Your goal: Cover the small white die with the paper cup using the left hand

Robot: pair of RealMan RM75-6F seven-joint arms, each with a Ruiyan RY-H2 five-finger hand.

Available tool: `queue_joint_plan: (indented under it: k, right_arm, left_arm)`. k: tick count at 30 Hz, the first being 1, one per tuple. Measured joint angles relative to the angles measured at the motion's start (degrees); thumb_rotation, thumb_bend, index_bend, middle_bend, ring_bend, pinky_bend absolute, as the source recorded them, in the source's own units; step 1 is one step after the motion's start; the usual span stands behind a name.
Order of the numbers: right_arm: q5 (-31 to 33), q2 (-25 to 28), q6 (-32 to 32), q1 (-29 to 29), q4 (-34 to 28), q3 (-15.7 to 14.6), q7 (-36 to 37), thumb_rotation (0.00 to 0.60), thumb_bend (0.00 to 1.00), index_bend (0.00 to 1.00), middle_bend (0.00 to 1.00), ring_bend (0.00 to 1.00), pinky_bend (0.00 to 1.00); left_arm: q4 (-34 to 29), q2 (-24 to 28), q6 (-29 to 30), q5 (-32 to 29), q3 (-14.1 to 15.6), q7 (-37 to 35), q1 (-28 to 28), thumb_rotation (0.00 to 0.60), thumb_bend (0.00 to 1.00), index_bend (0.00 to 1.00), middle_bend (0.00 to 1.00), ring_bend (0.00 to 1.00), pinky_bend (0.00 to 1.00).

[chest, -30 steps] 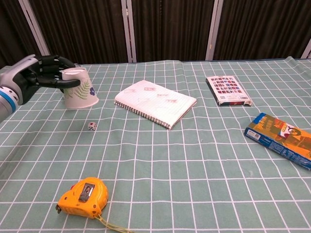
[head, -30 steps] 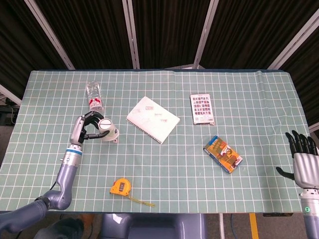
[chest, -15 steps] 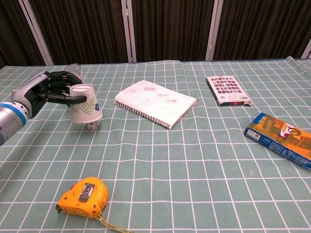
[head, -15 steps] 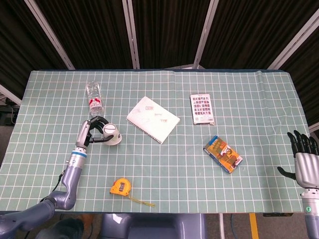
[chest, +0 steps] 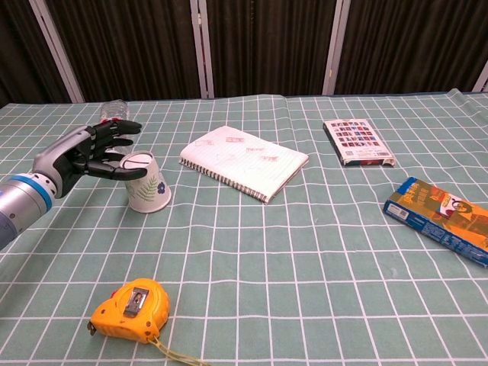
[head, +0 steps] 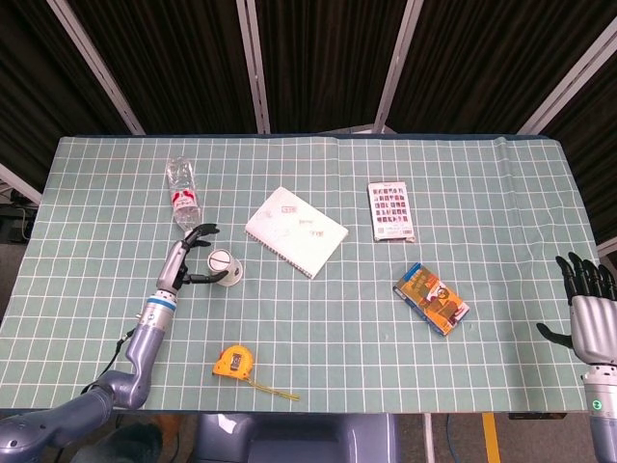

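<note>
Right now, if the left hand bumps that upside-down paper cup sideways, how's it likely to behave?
The paper cup looks thin and light, so it would probably slide or tip easily. It stands mouth-down, narrow base up, which helps it stay put. Once toppled, its tapered wall would likely roll in a curve. The left hand has its fingers spread beside it.

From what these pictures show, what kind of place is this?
Probably a robot test lab: a table under a green grid mat, black curtains behind it, and unrelated items laid out, such as a tape measure and a notebook.
</note>
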Motion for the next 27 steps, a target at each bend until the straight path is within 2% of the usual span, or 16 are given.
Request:
queue_joint_plan:
  k: [7, 13, 19, 27]
  right_arm:
    - [-0.8, 0.29, 0.63, -0.18, -0.65, -0.21, 0.24, 0.6, 0.0, 0.0, 0.0, 0.0, 0.0]
    - [-2.16, 0.81, 1.67, -0.5, -1.74, -0.58, 0.65, 0.6, 0.0, 0.0, 0.0, 0.0, 0.0]
    - [-3.4, 1.34, 2.42, -0.72, -2.91, -0.89, 1.16, 0.6, 0.0, 0.0, 0.0, 0.0, 0.0]
    - [-5.81, 1.94, 3.38, -0.86, -4.45, -1.69, 1.62, 0.6, 0.0, 0.0, 0.0, 0.0, 0.0]
  left_arm:
    - [-3.69, 2.53, 4.86, 1.65, 0.42, 0.98, 1.28, 0.6, 0.0, 0.0, 0.0, 0.0, 0.0]
    - [-10.78, 8.56, 12.24, 4.67, 1.21, 6.12, 3.63, 0.6, 0.0, 0.0, 0.0, 0.0, 0.0]
    - [-18.03, 16.34, 16.41, 6.96, 3.14, 20.21, 6.56, 0.6, 0.0, 0.0, 0.0, 0.0, 0.0]
    - [-30.67, 27.95, 20.87, 5.83, 7.77, 48.38, 14.53, 0.6, 0.0, 0.0, 0.0, 0.0, 0.0]
